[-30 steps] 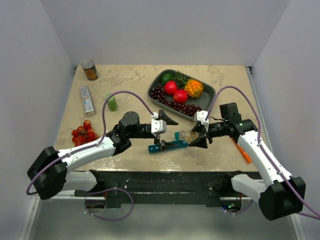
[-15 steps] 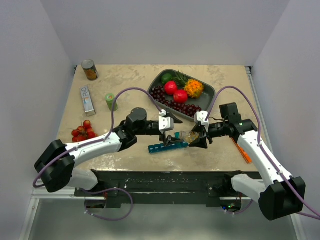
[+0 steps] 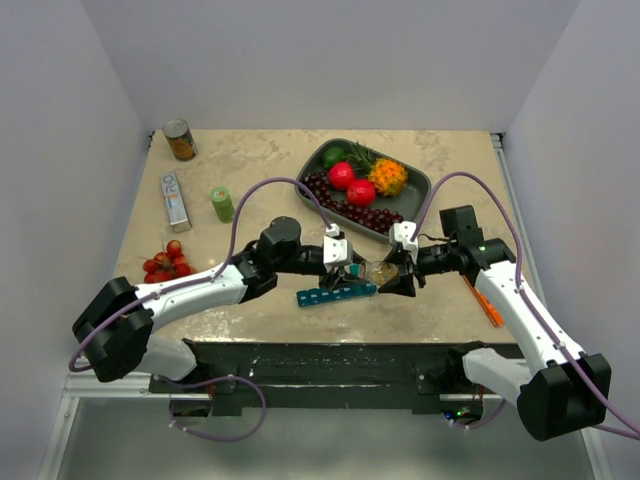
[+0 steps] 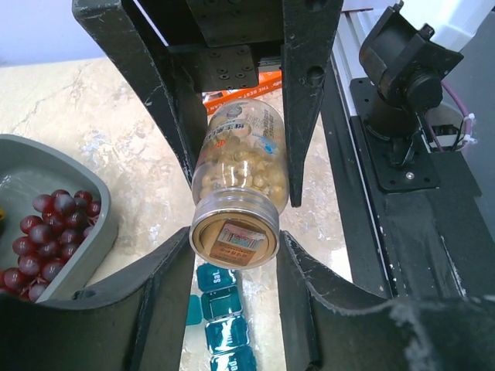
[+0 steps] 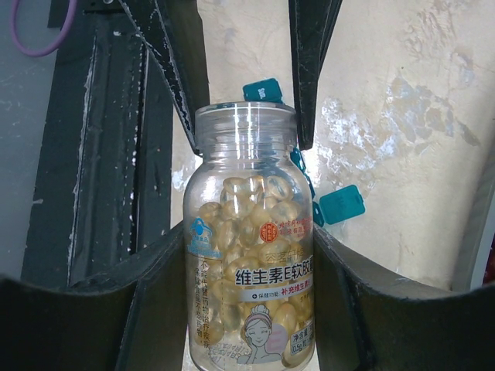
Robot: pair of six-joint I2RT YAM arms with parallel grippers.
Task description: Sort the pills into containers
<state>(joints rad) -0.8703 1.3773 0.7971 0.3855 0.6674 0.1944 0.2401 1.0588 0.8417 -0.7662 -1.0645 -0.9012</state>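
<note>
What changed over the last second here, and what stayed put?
The left gripper moved right toward the centre. It was open a second ago and has now closed on the cap end of the pill bottle. The right gripper holds the bottle's body above the teal organiser, as before. The organiser and the fruit tray have not moved.

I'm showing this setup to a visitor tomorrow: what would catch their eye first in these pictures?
The clear pill bottle, full of yellowish capsules, is held mid-table between the left jaws and right jaws, one at each end. Just beneath it lies the teal organiser strip, and at the back the grey tray of bright fruit stands out.
</note>
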